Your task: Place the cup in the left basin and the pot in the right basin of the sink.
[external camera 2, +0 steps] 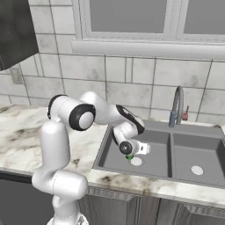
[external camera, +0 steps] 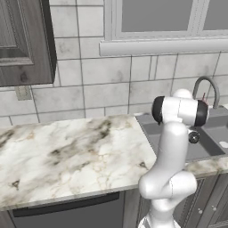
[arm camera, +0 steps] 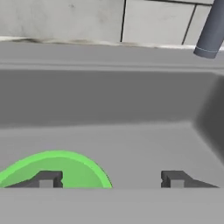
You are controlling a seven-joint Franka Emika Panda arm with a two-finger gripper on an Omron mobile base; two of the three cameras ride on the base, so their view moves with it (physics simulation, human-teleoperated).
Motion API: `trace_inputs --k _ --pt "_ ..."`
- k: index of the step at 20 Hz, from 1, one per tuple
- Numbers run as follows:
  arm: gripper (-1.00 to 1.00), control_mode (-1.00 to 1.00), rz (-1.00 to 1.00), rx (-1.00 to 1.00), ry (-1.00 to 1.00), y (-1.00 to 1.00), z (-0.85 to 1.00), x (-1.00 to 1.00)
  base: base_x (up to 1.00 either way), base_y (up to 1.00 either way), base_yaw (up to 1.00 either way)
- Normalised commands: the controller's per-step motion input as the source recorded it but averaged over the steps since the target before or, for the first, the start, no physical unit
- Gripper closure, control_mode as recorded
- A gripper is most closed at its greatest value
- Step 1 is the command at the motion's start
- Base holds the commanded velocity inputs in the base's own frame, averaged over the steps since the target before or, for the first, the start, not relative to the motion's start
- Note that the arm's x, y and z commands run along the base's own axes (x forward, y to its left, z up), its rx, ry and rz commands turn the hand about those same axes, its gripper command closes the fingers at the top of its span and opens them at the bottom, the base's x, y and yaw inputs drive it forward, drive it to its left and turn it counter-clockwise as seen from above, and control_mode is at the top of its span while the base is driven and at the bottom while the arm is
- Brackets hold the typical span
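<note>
The green cup [external camera 2: 129, 157] stands on the floor of the left basin [external camera 2: 154, 151] of the dark grey sink [external camera 2: 176, 132], by its pale drain [external camera 2: 137, 161]. My gripper [external camera 2: 131, 154] hangs low in that basin right above the cup. In the hand view the gripper [arm camera: 110, 179] is open, its fingertips [arm camera: 48, 178] wide apart. There the cup [arm camera: 65, 168] shows as a green rim at the lower left, behind the left fingertip, and the right part of its rim shows between the fingers. The right basin [external camera 2: 197, 151] holds nothing but its drain. The pot is out of view.
A curved grey faucet [external camera 2: 177, 105] with a red lever rises behind the divider, and its spout [arm camera: 212, 30] shows in the hand view's upper right. Marble counter [external camera: 67, 151] stretches left of the sink [external camera: 213, 133]. A dark wall cabinet [external camera: 22, 40] hangs at the upper left.
</note>
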Motion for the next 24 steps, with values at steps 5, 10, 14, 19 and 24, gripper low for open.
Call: trace_inputs --k 5,10,14,19,24 --pt "-1.00 -1.00 0.00 0.01 -0.06 0.00 0.35 0.00 0.00 0.00 0.00" --pt "-1.00 -1.00 0.00 0.03 -0.01 0.00 0.51 0.00 0.00 0.00 0.00" --pt "-1.00 -1.00 0.00 0.06 0.00 0.00 0.64 0.00 0.00 0.00 0.00" --pt "-1.00 -1.00 0.00 0.21 0.04 0.00 0.56 0.01 0.00 0.00 0.00" --pt "-1.00 -1.00 0.00 0.21 0.05 0.00 0.70 0.00 0.00 0.00 0.00"
